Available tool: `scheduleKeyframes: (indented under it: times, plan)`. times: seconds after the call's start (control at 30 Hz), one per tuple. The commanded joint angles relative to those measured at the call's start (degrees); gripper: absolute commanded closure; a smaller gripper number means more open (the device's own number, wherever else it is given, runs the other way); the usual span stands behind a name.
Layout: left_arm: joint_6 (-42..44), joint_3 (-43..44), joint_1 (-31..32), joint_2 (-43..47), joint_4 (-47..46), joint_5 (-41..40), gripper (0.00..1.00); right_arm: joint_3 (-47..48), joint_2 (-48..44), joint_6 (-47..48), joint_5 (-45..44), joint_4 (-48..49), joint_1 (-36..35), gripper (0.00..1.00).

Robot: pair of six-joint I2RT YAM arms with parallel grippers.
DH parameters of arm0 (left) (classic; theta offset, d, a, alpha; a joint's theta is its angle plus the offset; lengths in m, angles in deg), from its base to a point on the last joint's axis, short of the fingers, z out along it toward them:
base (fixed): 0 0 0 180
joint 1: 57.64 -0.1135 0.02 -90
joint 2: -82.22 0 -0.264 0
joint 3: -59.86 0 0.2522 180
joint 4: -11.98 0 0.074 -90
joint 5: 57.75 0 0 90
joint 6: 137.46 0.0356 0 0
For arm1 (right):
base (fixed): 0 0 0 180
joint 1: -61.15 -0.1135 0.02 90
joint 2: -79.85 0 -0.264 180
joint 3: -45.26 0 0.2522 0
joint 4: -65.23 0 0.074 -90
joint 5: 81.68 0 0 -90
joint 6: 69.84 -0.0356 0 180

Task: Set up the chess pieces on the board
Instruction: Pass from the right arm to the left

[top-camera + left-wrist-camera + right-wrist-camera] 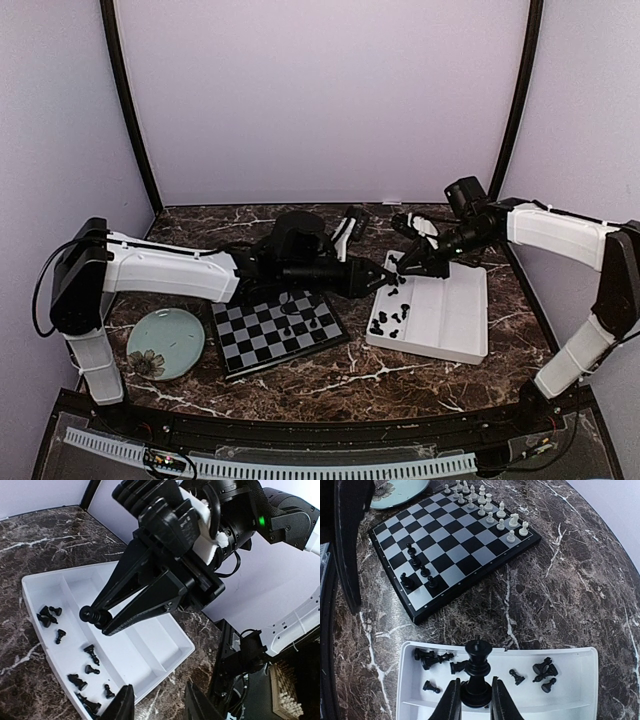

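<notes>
From the top, one board (pixel 250 345) lay on the table (pixel 420 375). One green plate (pixel 165 343) sat beside it toward the left edge, and one white tray (pixel 450 310) sat on its right. The left gripper (pixel 374 284) reached past the board's far right corner. The right gripper (pixel 399 267) hung over the tray's far left corner. Black pieces (pixel 385 320) lay in the tray's left part, too small to count there.

The left wrist view showed the right gripper from the side. It was closed on one black queen (pixel 88 614), held above the tray. The left gripper's own two fingers (pixel 122 705) stood apart with nothing between them. About nine black pieces lay loose in the tray, some in clumps.

The right wrist view showed the queen upright between its two fingers, with a flared crown on top. Only this view showed the board well. Five black pieces stood near one edge. About fifteen white pieces (pixel 490 516) stood in two rows along the far edge, by the plate.
</notes>
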Motion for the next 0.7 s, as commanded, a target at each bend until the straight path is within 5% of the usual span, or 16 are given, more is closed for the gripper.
scheduleKeyframes:
  times: [0.0,0.23,0.67]
  plan:
    - [-8.32,1.58,-1.45,-0.98,-2.08,5.09,0.65,-1.83,-3.29,-4.03,3.81,3.22,-0.16,0.84]
    - [-14.03,3.63,-2.96,-4.27,-6.65,9.35,0.7,-2.26,-4.36,-3.82,5.54,2.73,-0.2,0.83]
    - [-15.67,8.01,-4.4,-7.61,-6.47,8.43,0.63,-2.01,-4.09,-2.37,6.21,0.97,-1.59,0.83]
